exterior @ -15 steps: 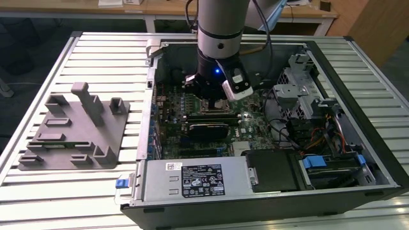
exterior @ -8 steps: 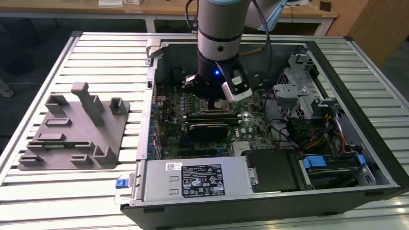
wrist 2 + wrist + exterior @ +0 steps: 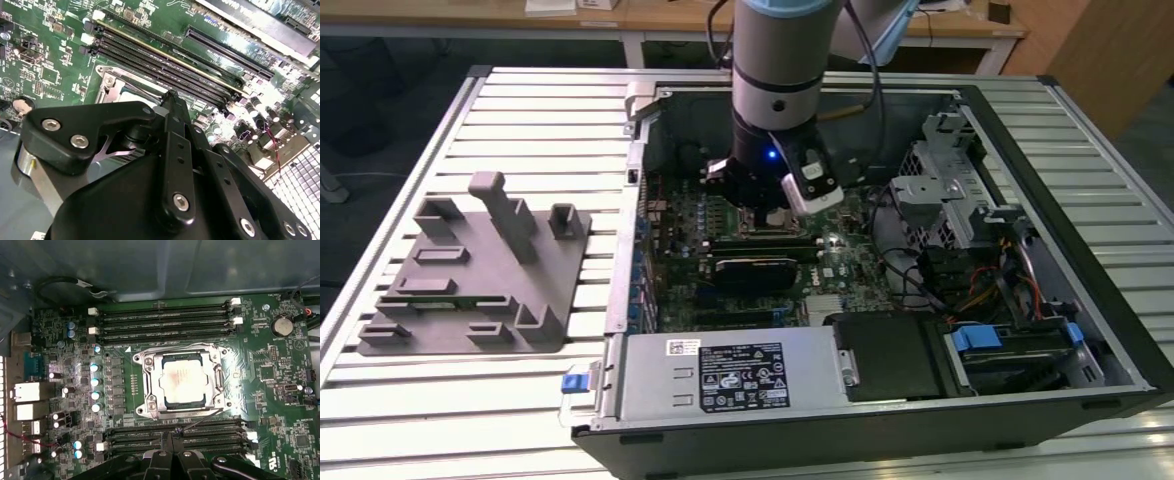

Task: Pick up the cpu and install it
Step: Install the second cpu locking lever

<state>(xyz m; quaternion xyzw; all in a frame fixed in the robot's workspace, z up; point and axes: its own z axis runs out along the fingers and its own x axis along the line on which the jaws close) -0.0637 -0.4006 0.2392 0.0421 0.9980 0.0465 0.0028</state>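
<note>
Arm over the open computer case (image 3: 1067,330), the cpu seems already seated.
The gripper (image 3: 172,437) hangs just above the motherboard (image 3: 280,390); its fingers look closed together and empty. The cpu (image 3: 182,382) lies flat inside the socket (image 3: 150,390), so I judge that the placing step is finished.

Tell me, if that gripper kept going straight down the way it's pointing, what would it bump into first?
Probably the row of long black memory slots on the green motherboard, right beside the socket holding the square silver cpu. The gripper hangs just above them; exact depth is unclear.
</note>
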